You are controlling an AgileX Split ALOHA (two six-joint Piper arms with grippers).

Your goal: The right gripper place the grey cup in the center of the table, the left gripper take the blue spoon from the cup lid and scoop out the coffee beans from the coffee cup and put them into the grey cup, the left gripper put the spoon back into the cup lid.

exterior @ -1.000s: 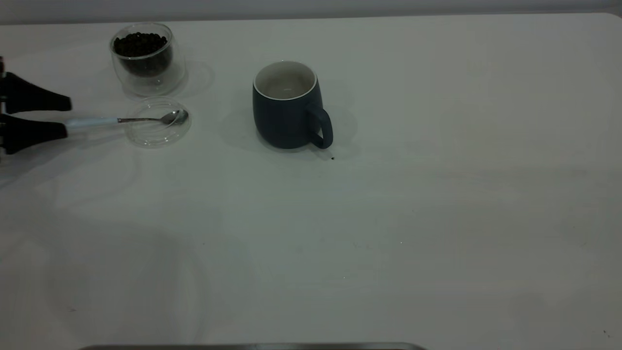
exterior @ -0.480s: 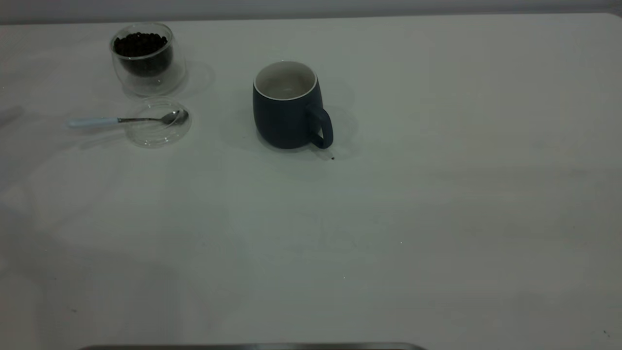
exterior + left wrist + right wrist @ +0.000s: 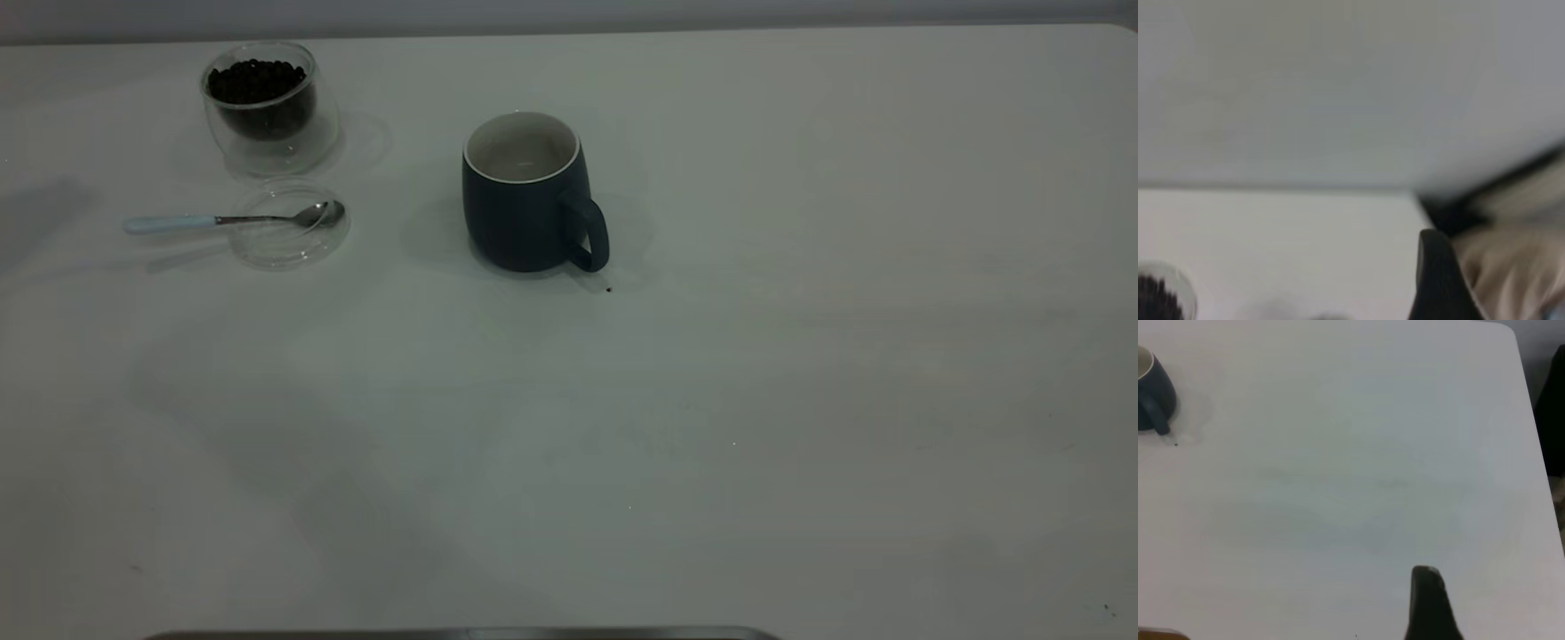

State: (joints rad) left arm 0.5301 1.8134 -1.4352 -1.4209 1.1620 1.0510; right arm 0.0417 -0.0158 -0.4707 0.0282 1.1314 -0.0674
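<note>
The grey cup (image 3: 524, 209) stands upright near the table's (image 3: 800, 356) middle, handle toward the front right; its edge also shows in the right wrist view (image 3: 1150, 387). The blue spoon (image 3: 222, 220) lies with its bowl in the cup lid (image 3: 289, 227) and its handle sticking out to the left. Behind it is the coffee cup (image 3: 267, 111), full of coffee beans (image 3: 256, 82). Neither gripper appears in the exterior view. Of my left gripper only one black fingertip (image 3: 1433, 267) shows, far from the spoon. My right gripper shows one fingertip (image 3: 1425, 597) over bare table.
A single loose bean (image 3: 608, 289) lies just in front of the mug's handle. The rim of the coffee cup (image 3: 1161, 293) peeks into the left wrist view. The table's rounded corner (image 3: 1505, 330) and its side edge are near the right arm.
My left gripper, open around the spoon's handle a second ago, has risen out of the exterior view. The spoon stays on the lid. Its shadow has not shifted.
</note>
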